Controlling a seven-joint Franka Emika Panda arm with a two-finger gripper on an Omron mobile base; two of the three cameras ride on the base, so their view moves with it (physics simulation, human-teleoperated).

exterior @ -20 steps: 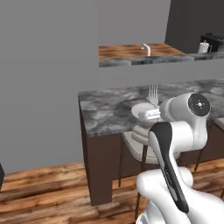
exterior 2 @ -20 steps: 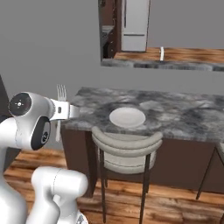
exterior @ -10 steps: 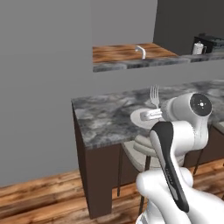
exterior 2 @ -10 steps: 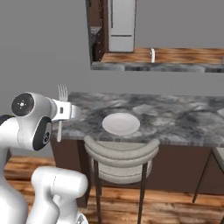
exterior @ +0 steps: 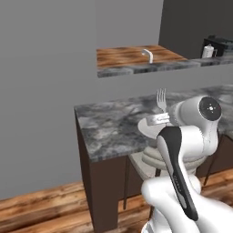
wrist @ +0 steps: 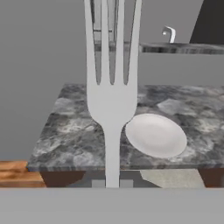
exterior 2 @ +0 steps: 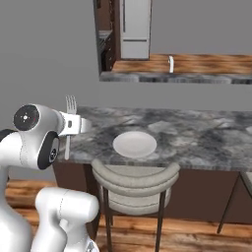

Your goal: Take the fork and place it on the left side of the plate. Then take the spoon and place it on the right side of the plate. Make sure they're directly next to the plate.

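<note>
My gripper [exterior 2: 74, 126] is shut on the fork [exterior 2: 71, 105], holding it upright, tines up, in front of the marble counter [exterior 2: 197, 142]. In the hand view the fork [wrist: 112, 109] rises straight from the gripper [wrist: 112, 183], left of the plate [wrist: 156, 134]. The round white plate [exterior 2: 134, 144] lies on the counter near its front edge, right of the fork and farther away. In the left base view the fork [exterior: 160, 98] and gripper [exterior: 159, 119] stand in front of the plate [exterior: 145, 127], which they partly hide. The spoon is out of view.
A beige-backed stool [exterior 2: 135, 179] stands against the counter below the plate. The counter's left end [exterior: 82, 132] drops to the wooden floor. Behind it runs a higher marble-topped counter with a faucet [exterior 2: 171, 64], and a fridge [exterior 2: 135, 29] beyond.
The whole picture has slid a little to the left in both base views, so the camera moved with the base. The fork stays gripped and upright.
</note>
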